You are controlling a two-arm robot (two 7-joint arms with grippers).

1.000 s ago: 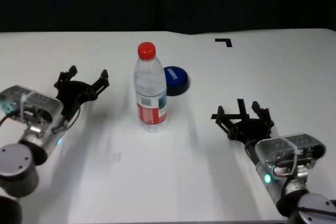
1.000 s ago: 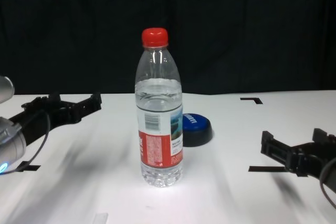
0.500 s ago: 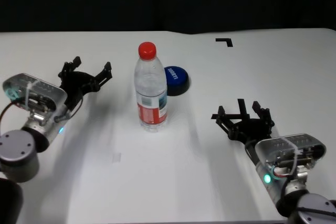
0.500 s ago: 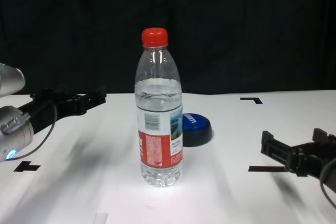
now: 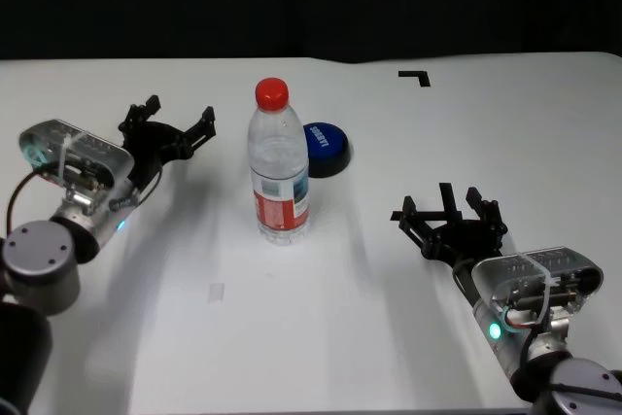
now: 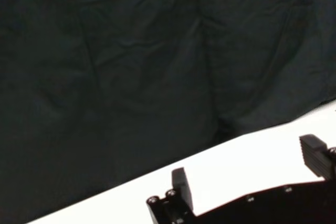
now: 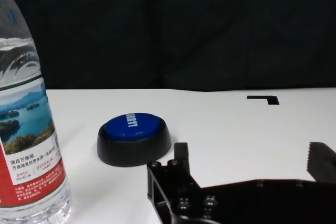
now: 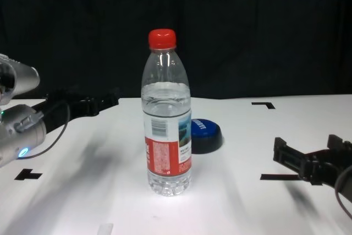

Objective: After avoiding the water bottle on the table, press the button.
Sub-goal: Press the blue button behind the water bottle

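The water bottle [image 5: 280, 167], clear with a red cap and red-and-white label, stands upright mid-table; it also shows in the chest view [image 8: 166, 116] and the right wrist view [image 7: 29, 124]. The blue dome button [image 5: 326, 149] on its black base sits just behind and right of the bottle, seen too in the chest view [image 8: 204, 134] and the right wrist view [image 7: 134, 138]. My left gripper [image 5: 175, 122] is open and empty, raised left of the bottle and level with the button; the left wrist view [image 6: 247, 179] shows it too. My right gripper [image 5: 448, 214] is open, parked low at the right.
The white table [image 5: 292, 328] carries short black tape marks: a corner mark [image 5: 415, 77] at the back right, one by the right gripper [image 8: 275, 177] and one at the near left [image 8: 27, 175]. A dark curtain [image 8: 247, 26] closes the back.
My left gripper has moved forward and to the right, toward the bottle's left side and farther back on the table. The right arm, bottle and button have not moved.
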